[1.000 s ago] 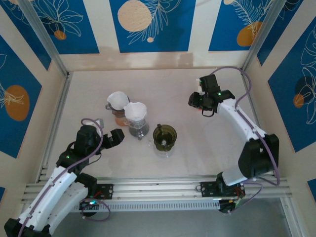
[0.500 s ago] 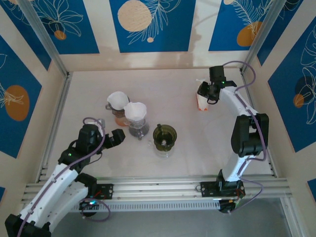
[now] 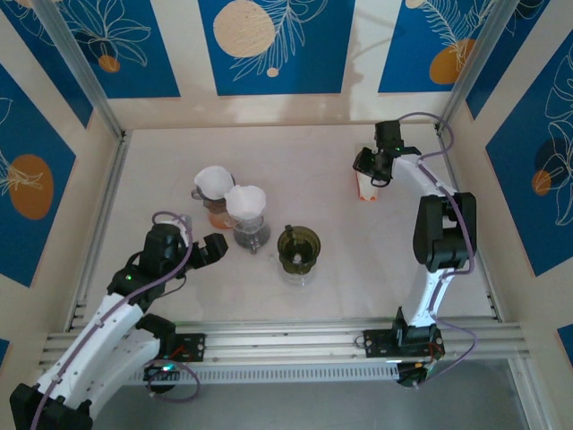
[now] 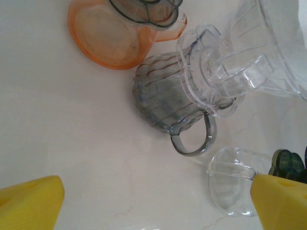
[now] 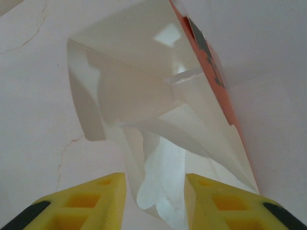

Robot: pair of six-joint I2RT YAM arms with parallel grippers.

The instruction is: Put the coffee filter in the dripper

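Coffee filter (image 5: 158, 143) juts from its orange-sided pack (image 5: 211, 72) at far right, straight between the right gripper's (image 5: 154, 188) half-closed jaws, grip uncertain; wide-open, empty left gripper (image 4: 158, 203) sits nearer the green dripper (image 3: 298, 248)

- Orange translucent cup: top cut off by upper edge of left wrist view.
- Clear ribbed plastic dripper (image 4: 273, 48): runs off top and right edges; its flange hides part of smoky grey glass cup (image 4: 158, 103).
- Dark green plastic dripper (image 4: 287, 165): sliver at right edge, rest cut off.
- Left jaws: yellow fingertips (image 4: 29, 203) cut by bottom edge.
- White paper coffee filter (image 5: 163, 187): lower end between right jaws, runs off bottom edge; pinched or loose, cannot tell.
- White-and-orange filter pack (image 3: 363, 188): top hidden under right wrist in top view.
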